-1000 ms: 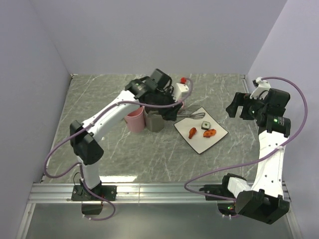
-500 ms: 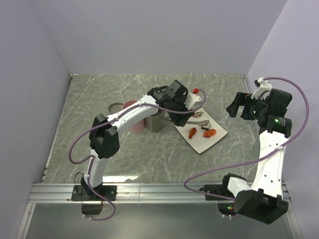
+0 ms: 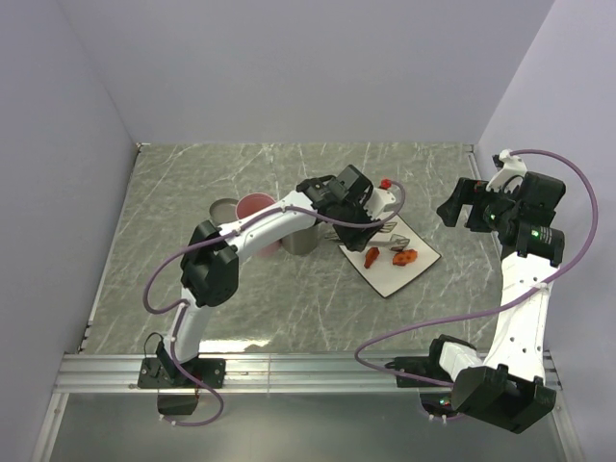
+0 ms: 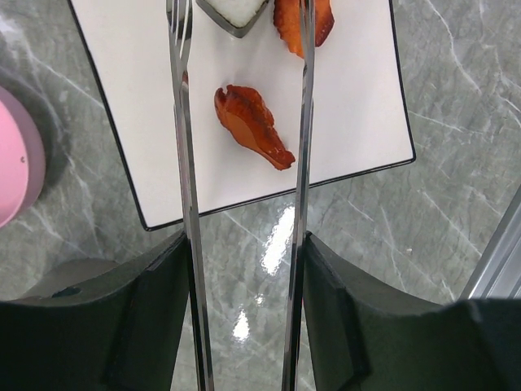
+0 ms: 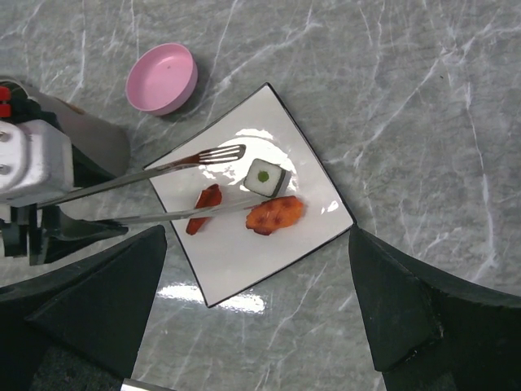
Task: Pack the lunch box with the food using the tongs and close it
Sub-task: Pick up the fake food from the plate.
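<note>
Since a second ago the left arm has come down and moved a little to the right over by the white plate (image 4: 350, 122), carrying the tongs (image 4: 303, 163) with it. Its left hand (image 4: 244, 269) is closed on the tongs, one finger pressed against the outside of each silver arm, and the two arms stand apart and reach out over the plate. In the left wrist view a reddish-brown lump (image 4: 248, 126) lies on the plate between them. The fork-shaped tip sits just beside the dark cube (image 5: 267, 177) with its pale centre, and the other arm passes over the orange piece (image 5: 275, 214). All three morsels rest on the plate, which lies on the marbled surface (image 3: 192, 183). Well off to the right, the right hand (image 3: 460, 212) hangs above the surface with its fingers spread wide, gripping nothing.
</note>
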{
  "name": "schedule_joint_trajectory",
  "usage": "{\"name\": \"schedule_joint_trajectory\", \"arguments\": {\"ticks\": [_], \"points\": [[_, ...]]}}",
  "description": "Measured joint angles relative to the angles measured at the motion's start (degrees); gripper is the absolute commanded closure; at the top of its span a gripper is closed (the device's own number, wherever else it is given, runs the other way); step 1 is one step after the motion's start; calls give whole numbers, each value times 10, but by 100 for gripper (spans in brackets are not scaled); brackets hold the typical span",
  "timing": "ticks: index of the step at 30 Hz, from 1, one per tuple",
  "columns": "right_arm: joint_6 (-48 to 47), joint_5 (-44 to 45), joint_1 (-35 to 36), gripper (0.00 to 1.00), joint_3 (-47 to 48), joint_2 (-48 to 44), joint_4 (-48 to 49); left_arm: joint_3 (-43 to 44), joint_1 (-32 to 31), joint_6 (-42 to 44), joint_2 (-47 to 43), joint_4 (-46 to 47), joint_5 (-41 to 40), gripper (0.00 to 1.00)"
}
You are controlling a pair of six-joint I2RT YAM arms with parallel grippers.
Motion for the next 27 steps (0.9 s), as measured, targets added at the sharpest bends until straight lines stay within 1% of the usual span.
{"name": "schedule_joint_trajectory", "arguments": {"ticks": [7,14,27], "points": [[0,-12,-1,0,0,0,0,2,-8,-12,18,5,-2,41],[0,-16,-1,0,0,0,0,26,-9,-23,49,6,-4,41],[0,-24,-2,0,0,0,0,38,-9,-24,56,7,-20,41]]}}
